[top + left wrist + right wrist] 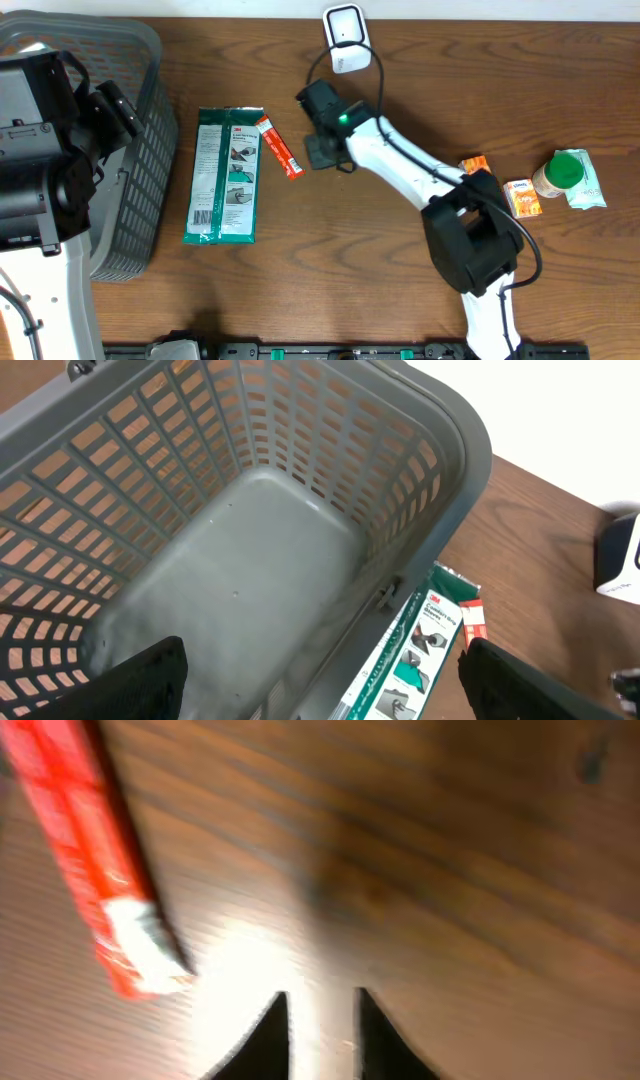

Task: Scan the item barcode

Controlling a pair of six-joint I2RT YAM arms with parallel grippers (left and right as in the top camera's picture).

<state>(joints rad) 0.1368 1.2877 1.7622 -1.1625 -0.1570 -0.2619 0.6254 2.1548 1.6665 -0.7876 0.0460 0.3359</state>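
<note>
A white barcode scanner stands at the table's back edge. A slim red item lies on the wood beside a flat green package. My right gripper sits low over the table just right of the red item. In the right wrist view, that red item lies up and to the left of the gripper, whose jaws are nearly together with only bare wood between them. My left gripper hangs wide open over the grey basket, holding nothing.
The grey basket fills the left side under the left arm. At the right lie two orange packets and a green-lidded jar on a pale green pack. The right arm's cable runs near the scanner.
</note>
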